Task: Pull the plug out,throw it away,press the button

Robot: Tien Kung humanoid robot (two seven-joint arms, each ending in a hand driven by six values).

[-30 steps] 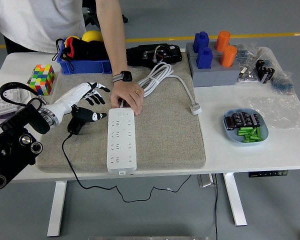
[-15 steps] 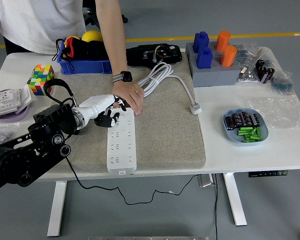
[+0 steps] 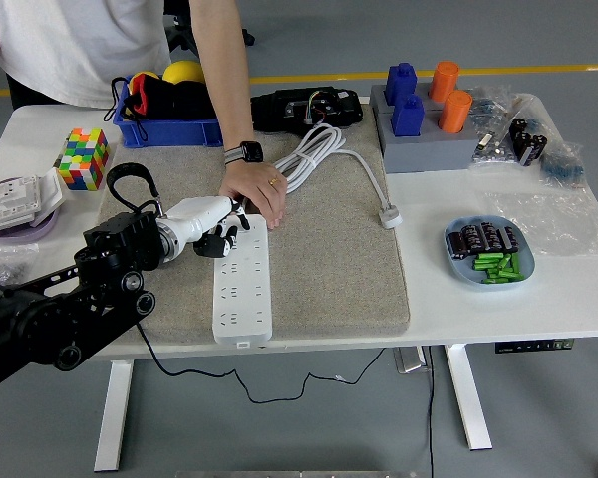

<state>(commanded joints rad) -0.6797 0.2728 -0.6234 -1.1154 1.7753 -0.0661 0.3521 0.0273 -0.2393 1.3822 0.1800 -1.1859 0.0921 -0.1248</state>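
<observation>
While the white power strip point(image 3: 243, 289) lies lengthwise on the grey mat point(image 3: 329, 269), its near end close to the table's point(image 3: 538, 309) front edge, no plug stands in any of its sockets that I can see, so the pulling step looks done. The black plug and its cord are not clearly findable near the strip; a thin black cable point(image 3: 229, 383) hangs below the front edge, but whether it belongs to that plug I cannot tell. The left hand point(image 3: 217, 227), reaching in from the left edge, sits over the strip's far end, fingers curled downward, holding nothing as far as I can judge, which suggests pressing the switch is the step in hand. Just beyond it, a person's hand point(image 3: 251, 192) rests on the same far end, steadying it. Farther back, the strip's white cord point(image 3: 314, 154) lies coiled towards the far edge.
</observation>
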